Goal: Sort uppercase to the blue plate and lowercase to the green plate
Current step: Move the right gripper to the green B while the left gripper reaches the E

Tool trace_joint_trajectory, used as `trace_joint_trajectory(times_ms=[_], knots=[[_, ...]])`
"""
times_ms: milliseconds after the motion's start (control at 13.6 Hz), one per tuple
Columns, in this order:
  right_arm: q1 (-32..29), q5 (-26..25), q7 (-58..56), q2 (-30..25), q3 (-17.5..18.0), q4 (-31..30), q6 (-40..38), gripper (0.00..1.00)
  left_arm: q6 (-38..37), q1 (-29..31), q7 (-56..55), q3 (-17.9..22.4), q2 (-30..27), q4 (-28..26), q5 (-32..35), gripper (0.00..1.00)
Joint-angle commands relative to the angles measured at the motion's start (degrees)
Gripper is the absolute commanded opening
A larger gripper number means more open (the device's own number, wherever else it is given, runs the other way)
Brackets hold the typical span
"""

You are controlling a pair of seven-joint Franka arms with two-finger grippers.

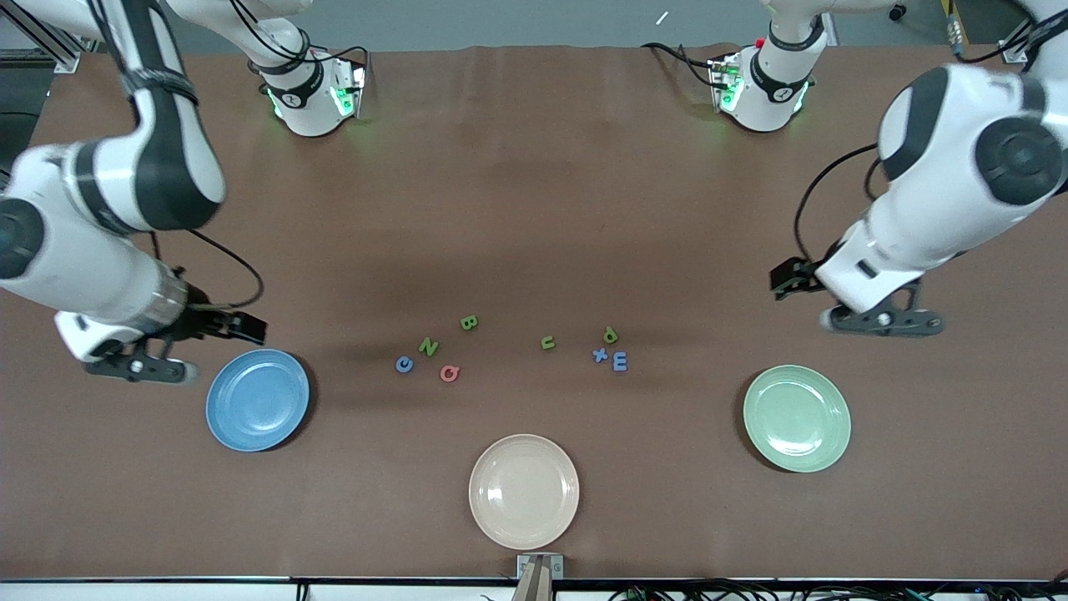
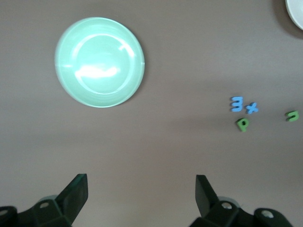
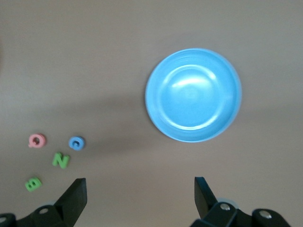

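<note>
Cream plate (image 1: pixel 524 491) whole only from front.

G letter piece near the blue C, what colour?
Pink-red G; clearest in the right wrist view, beside the blue C.

Glossy round blue plate (image 1: pixel 257 401) and pale green plate (image 1: pixel 797 419) lie empty at opposite bench ends; tiny flat uppercase letters (image 1: pixel 428 347) and lowercase letters (image 1: pixel 610 351) lie scattered between them.
</note>
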Motion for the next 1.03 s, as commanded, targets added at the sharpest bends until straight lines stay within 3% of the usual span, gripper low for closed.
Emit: trace_joint_trajectory(times_ms=[0, 441, 662, 956], knots=[[3.7, 0.1, 8.4, 4.0, -0.4, 0.9, 4.2, 1.00, 4.0, -4.5, -8.3, 0.2, 5.5, 1.7, 0.9, 1.00], [13.7, 0.1, 30.0, 11.2, -0.4, 0.2, 13.0, 1.00, 15.3, -8.6, -9.2, 0.2, 16.3, 1.9, 4.9, 0.99], [18.9, 0.1, 41.6, 15.3, -0.3, 0.1, 17.6, 1.00, 19.8, -10.1, -9.1, 0.2, 20.7, 2.6, 5.4, 0.88], [24.2, 0.1, 50.6, 17.5, -0.3, -4.4, 23.7, 1.00, 22.6, -13.3, -12.6, 0.6, 25.5, 4.9, 6.3, 0.83]])
